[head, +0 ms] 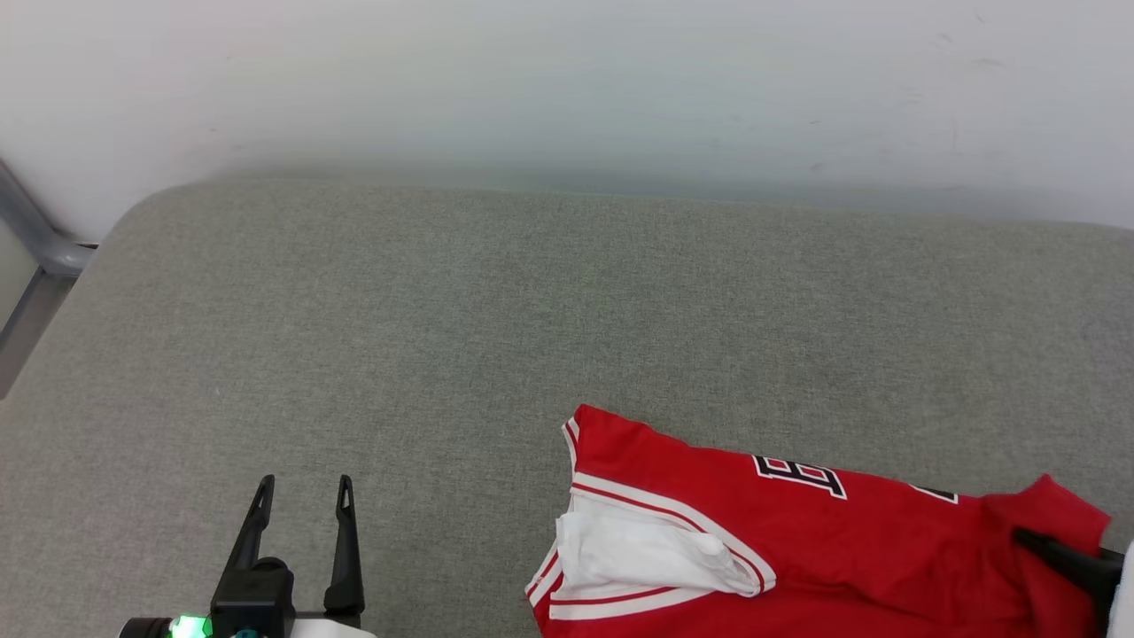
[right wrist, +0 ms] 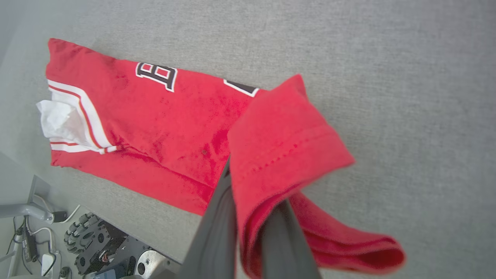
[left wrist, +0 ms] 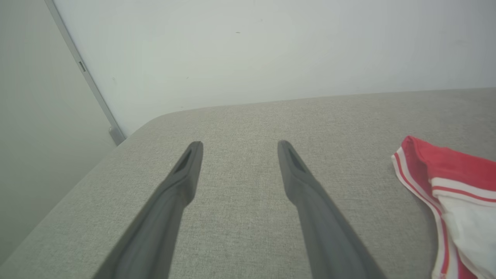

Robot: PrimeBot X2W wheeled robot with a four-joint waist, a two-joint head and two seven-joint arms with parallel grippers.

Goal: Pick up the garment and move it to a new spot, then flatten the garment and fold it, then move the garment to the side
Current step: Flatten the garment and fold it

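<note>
While right pincer (right wrist: 254, 201) clamps garment (right wrist: 162, 116) hem fold, left pincer (head: 305, 487) hangs spread, empty, above grey fabric surface (head: 443, 310).

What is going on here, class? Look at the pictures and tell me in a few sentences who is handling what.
A two-armed robot is working on a red garment on a grey padded surface. Its right gripper is pinched on one red end, which is raised off the surface. The rest lies in a long band with a white sleeve showing. The left gripper hangs open beside the garment, holding nothing.
</note>
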